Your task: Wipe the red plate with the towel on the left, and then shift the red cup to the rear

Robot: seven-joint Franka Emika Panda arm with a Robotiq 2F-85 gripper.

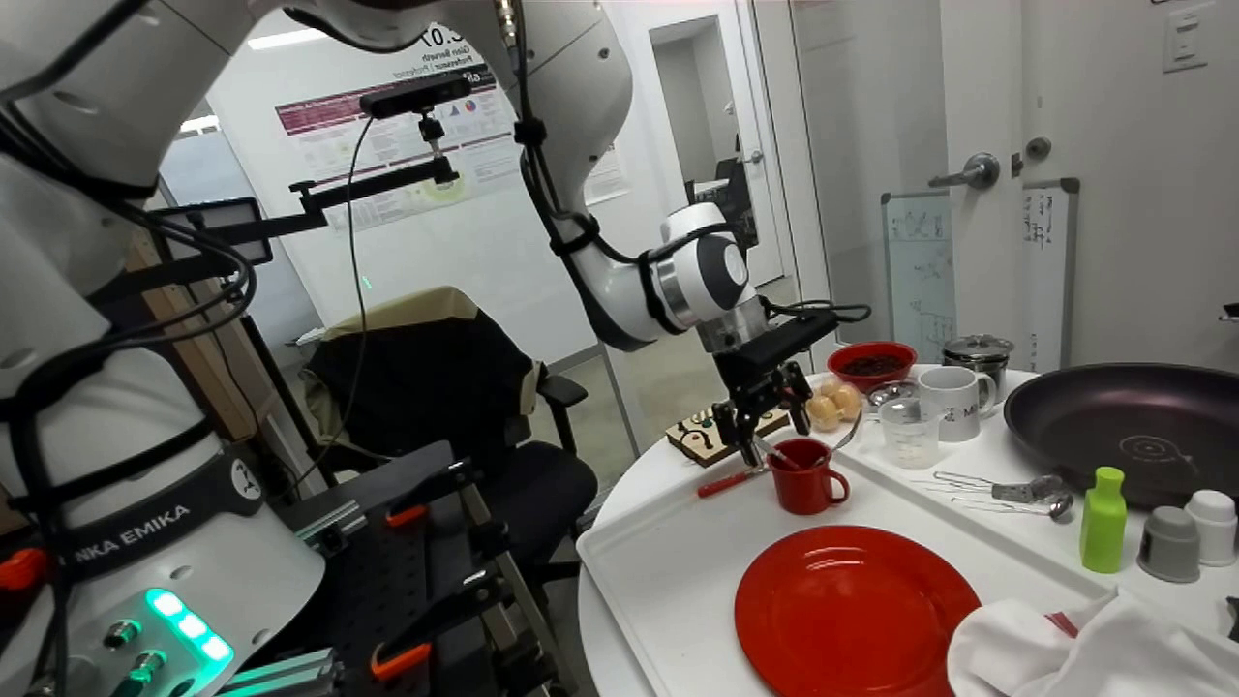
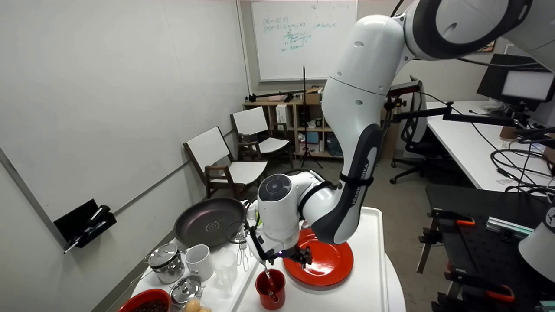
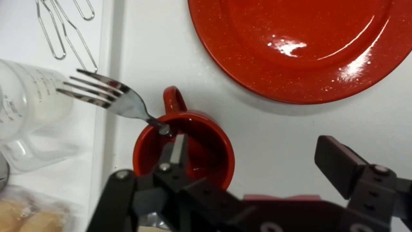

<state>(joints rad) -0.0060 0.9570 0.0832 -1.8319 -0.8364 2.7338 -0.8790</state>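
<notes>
Likely readying to move the cup [image 1: 805,487], with pincer [image 3: 252,149] spread wide. Next: avoid the fork [image 3: 127,102], grip, shift rearward.

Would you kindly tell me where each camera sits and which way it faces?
An exterior view: near the base, facing plate and door; base, arm, jaws show.
An exterior view: nearer mug than plate, facing chairs and whiteboard; arm, jaws, base edge show.
Wrist view: above the mug, looking down; open jaws show.
Both exterior views share plate, mug, pan.
</notes>
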